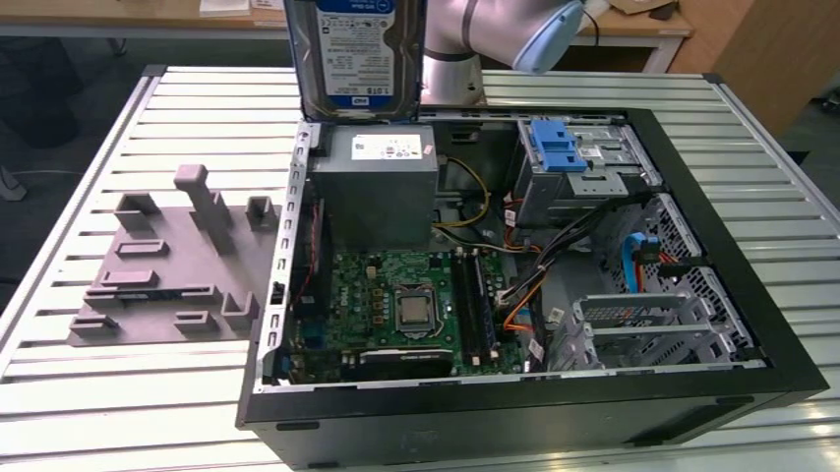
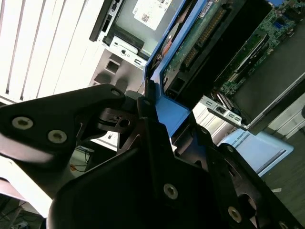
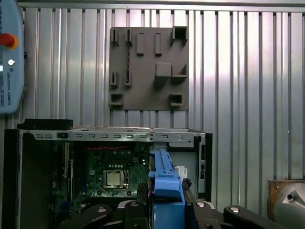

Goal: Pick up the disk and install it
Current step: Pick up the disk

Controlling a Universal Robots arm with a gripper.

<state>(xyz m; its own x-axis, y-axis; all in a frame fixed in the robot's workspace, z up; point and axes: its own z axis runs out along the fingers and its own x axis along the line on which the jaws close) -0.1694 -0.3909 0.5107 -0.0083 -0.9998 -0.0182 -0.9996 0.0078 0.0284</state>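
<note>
— Above the case, in the exterior view, what hangs there?
— The disk, upright, label outward, over the power supply and well apart from the cage. The arm reaches in from behind the case.
— And the second wrist view?
— The gripper is clamped on the disk's blue tab, wrist aimed down at the case.
— First wrist view?
— Same hold, with the case open below.
— Risk?
— I'd judge that a grip on the tab alone lets the disk swing and strike the case wall or cables.
</note>
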